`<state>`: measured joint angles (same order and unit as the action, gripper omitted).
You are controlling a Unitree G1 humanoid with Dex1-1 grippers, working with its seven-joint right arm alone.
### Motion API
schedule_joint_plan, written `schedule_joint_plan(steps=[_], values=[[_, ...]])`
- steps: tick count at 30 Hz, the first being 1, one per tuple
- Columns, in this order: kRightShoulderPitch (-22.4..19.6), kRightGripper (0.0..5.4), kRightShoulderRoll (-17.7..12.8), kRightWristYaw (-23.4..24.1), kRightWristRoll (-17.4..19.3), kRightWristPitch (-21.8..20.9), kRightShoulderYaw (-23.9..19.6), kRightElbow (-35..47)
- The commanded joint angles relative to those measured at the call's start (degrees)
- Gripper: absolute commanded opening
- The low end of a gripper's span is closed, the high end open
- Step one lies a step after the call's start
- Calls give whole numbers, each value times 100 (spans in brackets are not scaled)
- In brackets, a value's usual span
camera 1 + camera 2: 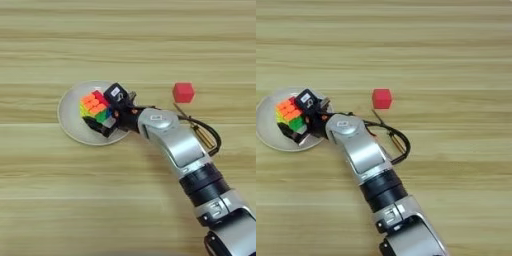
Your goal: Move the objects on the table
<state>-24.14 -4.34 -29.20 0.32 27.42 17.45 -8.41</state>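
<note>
The right gripper of two black fingers [104, 117] is open around the multicoloured 3x3 puzzle cube [96, 107], one finger [116, 94] against the cube's far-right side and the other [99, 127] under its near edge — the jaws spread wide. The cube sits tilted over the round pale grey plate [70, 117]; whether its lower corner touches the plate or hangs just above it cannot be told from either view. Orange, red, yellow and green squares show on its upper faces.

The silver forearm [175, 140] runs in from the bottom right corner of the picture, crossing the light wood-grain table [125, 45] diagonally towards the plate, which lies left of the table's middle.

The small plain red cube [183, 92] stands on the bare wood well to the right of the plate, just beyond the forearm and apart from it. The thin screwdriver with amber-brown handle [204, 138] lies on the far-right side of the forearm, its slim shaft pointing up towards the red cube; a black cable of the arm loops around it, so the handle shows only in part.
</note>
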Motion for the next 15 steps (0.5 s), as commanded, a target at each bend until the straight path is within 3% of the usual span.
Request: schedule_joint_plan(steps=[1,7,12,15], values=[[-475,536,89,107,261,-342,-430,467],[-598,536,68,-24,766,-406,-983,833],[-729,536,6,-240,1404,-585,-1562,1013],[-812,536,-134,-273,1545,-665,-1790,955]])
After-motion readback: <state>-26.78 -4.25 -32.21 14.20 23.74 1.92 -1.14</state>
